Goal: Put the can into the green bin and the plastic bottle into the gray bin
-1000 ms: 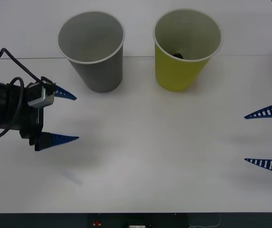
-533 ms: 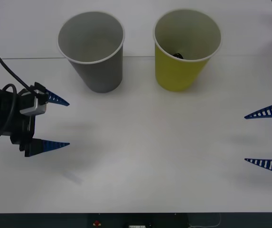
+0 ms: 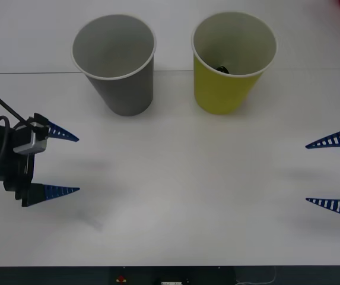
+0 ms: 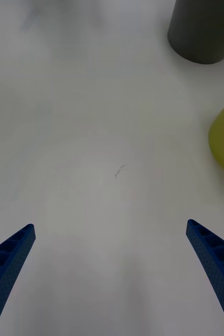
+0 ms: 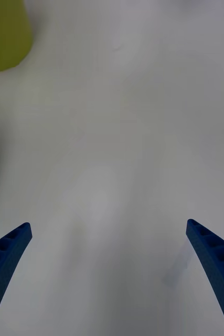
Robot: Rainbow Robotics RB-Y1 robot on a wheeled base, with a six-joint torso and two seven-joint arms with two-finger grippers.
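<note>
A: Where are the claws?
B: The left claw [image 3: 69, 163] hovers spread wide over the white table [image 3: 181, 196], below-left of the gray bin [image 3: 117, 65]; the right claw [image 3: 312, 173] gapes wide, well right of it.
A: And the can?
B: A dark bit of the can [image 3: 223, 69] shows inside the upright green bin [image 3: 232, 59], just right of the gray bin. Its axis can't be told.

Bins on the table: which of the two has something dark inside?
The yellow-green tapered cup-shaped bin, on the robot's right: a small dark object sits at its bottom. The gray tapered bin beside it looks empty.
</note>
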